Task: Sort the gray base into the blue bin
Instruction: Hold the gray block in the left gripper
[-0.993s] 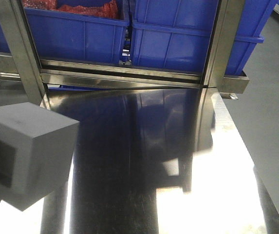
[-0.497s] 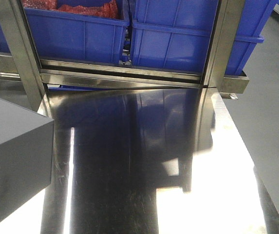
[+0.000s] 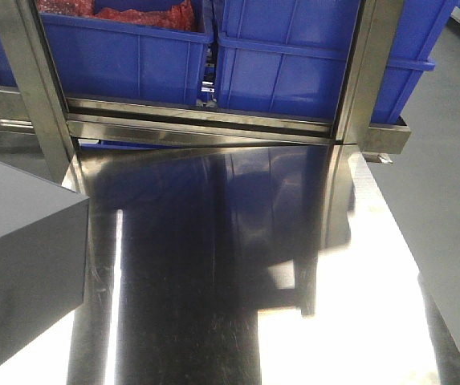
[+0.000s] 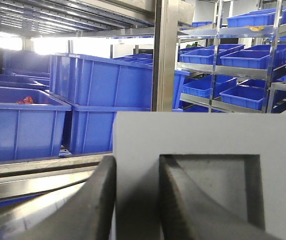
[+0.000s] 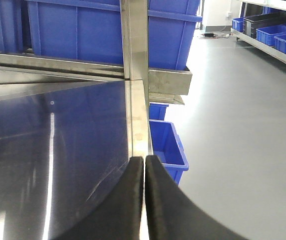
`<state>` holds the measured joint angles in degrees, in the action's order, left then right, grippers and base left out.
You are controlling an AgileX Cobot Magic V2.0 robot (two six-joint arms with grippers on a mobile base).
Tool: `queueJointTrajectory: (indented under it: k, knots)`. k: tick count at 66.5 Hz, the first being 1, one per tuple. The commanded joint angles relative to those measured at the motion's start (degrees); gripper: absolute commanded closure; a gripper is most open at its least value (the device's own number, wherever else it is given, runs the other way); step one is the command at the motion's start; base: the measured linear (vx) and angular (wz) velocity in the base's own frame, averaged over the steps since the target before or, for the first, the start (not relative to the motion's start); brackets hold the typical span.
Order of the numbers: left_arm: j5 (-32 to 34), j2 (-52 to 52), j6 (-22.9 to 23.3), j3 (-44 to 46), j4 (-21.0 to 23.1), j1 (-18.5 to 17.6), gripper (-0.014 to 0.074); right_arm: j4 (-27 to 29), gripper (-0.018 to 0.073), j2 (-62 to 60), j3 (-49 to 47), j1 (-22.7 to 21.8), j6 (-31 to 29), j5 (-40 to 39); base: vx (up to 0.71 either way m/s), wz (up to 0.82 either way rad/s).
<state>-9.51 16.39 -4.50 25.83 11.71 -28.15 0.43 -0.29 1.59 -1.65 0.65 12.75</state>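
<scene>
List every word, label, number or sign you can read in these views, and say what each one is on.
None: no view shows readable text.
The gray base has plain faces with no marking.
The blue crates show no label or number.
The steel table shows only reflections.
The shelf bins in the left wrist view are too small to tell whether any carry labels.

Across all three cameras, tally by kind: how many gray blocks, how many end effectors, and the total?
Matte gray plastic block: 1
Black end effectors: 2, the left end effector and the right end effector
Total: 3
</scene>
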Motion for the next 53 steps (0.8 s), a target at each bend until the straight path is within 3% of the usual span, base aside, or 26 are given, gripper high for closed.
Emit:
queueJointTrajectory:
  k: [1,53]
  knots:
    - [5.81,0.37,0.52,1.61,0.87,-0.16,0.0594,-0.43,0.0564,1.03,0.11,-0.14,-0.65,-4.15,0.0,0.0]
    - [5.81,0.37,0.52,1.61,0.87,-0.16,0.0594,-0.43,0.0564,1.03,0.11,-0.14,-0.65,-4.15,0.0,0.0]
